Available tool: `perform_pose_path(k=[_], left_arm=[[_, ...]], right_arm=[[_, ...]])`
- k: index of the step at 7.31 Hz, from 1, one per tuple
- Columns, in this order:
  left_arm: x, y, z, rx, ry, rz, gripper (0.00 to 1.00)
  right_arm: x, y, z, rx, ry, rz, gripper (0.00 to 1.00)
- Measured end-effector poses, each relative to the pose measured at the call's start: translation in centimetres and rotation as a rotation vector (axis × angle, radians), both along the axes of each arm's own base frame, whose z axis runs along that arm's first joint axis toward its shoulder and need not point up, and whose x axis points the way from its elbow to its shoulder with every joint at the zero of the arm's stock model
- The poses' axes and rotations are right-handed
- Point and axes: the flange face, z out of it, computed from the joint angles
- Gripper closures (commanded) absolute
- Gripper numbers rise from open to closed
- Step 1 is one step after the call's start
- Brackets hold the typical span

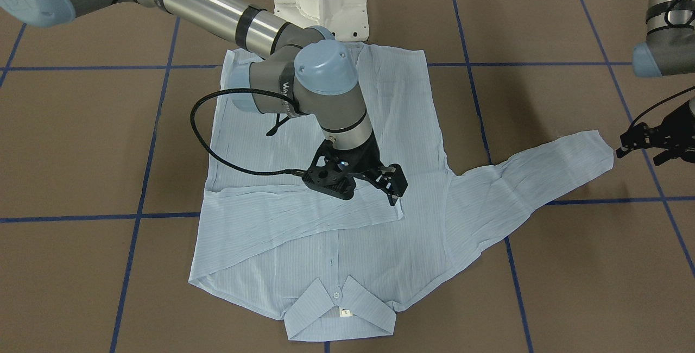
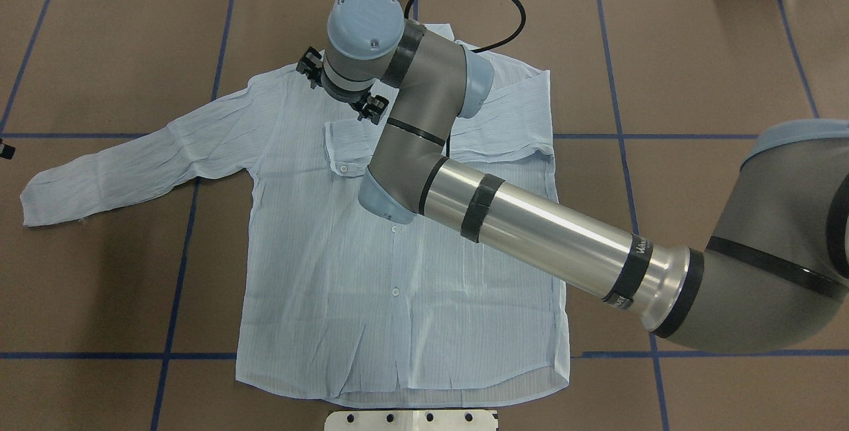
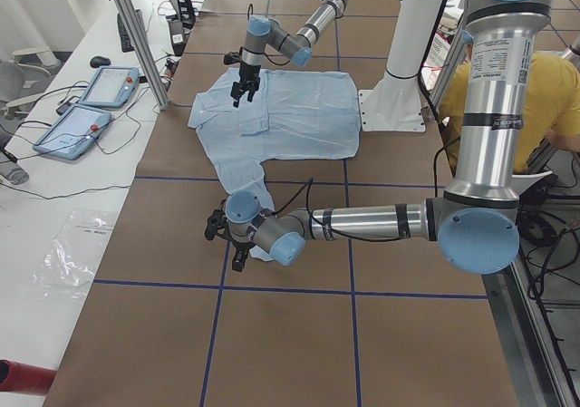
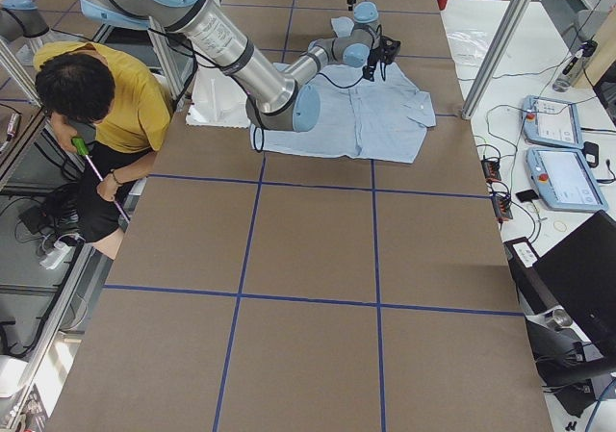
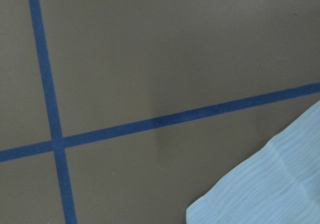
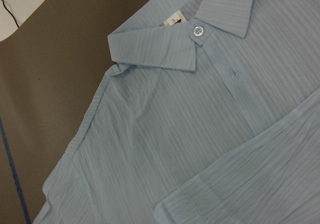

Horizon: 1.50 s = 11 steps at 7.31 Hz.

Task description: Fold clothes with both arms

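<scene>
The light-blue striped shirt lies flat and buttoned on the brown table, collar away from the robot. One sleeve is folded across the chest, its cuff just below my right gripper. That gripper hovers open over the chest and holds nothing. The right wrist view shows the collar, the neck tag and the folded cuff. The other sleeve stretches out sideways. My left gripper stands open just past that sleeve's cuff, not touching it.
Blue tape lines grid the table. The white pedestal stands at the shirt's hem. A seated person in yellow is beside the robot. Two teach pendants lie on a side bench.
</scene>
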Motion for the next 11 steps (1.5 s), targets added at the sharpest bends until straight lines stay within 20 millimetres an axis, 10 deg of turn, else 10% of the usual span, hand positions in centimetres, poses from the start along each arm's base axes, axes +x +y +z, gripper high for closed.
perform_pose_path(k=[5,9,11], left_arm=[[2.6,1.2,1.2,-0.039,0.018,0.067,0.34],[3.6,1.7,1.3,-0.051,0.038,0.099,1.0],[3.7,1.8,0.7,-0.053,0.052,0.105,1.0]], right_arm=[[3.6,0.4,3.7,0.005,-0.01,0.02,0.01],[3.7,0.5,3.8,0.004,-0.011,0.021,0.01],[3.8,0.4,3.8,0.005,-0.011,0.022,0.01]])
